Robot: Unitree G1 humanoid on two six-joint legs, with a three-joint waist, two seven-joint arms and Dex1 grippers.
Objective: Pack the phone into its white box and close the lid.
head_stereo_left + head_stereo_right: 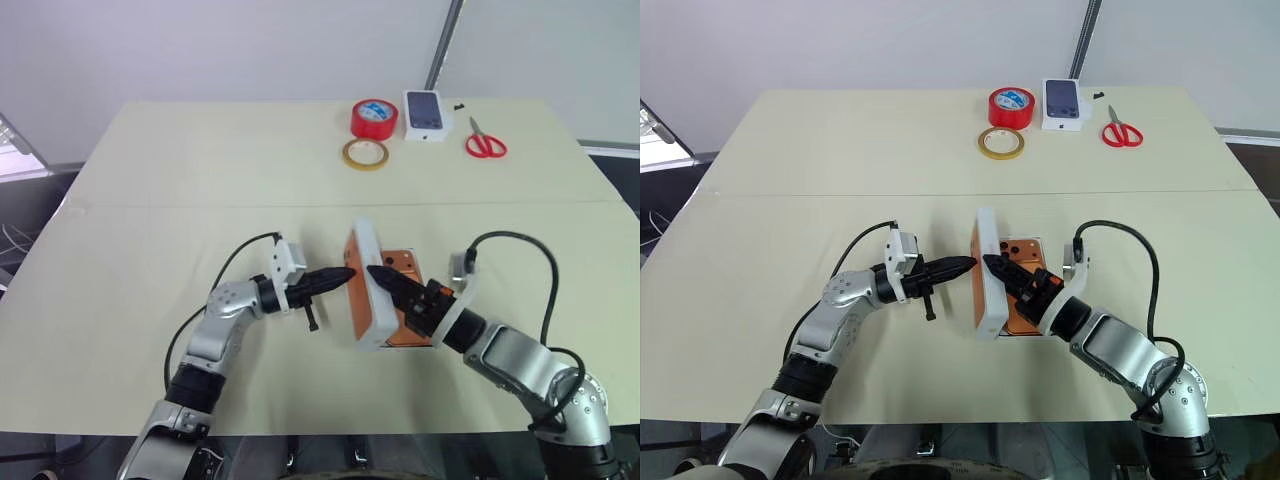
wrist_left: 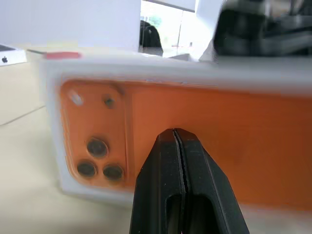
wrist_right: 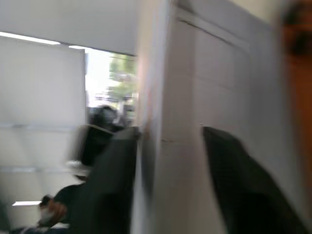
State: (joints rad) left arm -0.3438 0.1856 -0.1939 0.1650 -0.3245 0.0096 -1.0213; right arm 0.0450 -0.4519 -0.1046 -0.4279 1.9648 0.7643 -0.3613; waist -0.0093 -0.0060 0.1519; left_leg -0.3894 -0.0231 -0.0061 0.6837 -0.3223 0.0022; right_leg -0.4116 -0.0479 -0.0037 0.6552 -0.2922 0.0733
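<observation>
Judging from my head cameras, packing is underway: the copper-orange slim phone point(image 1: 404, 300) sits in the shallow white cardboard box point(image 1: 366, 288) beside the tilted lid, whose wall my right gripper point(image 1: 385, 280) straddles, fingers spread. My left wrist view shows my left gripper point(image 2: 174, 134) shut, empty, against the phone picture on the lid. Lid work remains.

Head stereo pair: looks forward and down over the table point(image 1: 150, 200); both eyes share the whole tabletop. Left wrist camera: very near, faces the phone point(image 2: 204, 141) picture on the white lid point(image 2: 51, 122). Right wrist camera: very near, faces the lid wall edge-on.
</observation>
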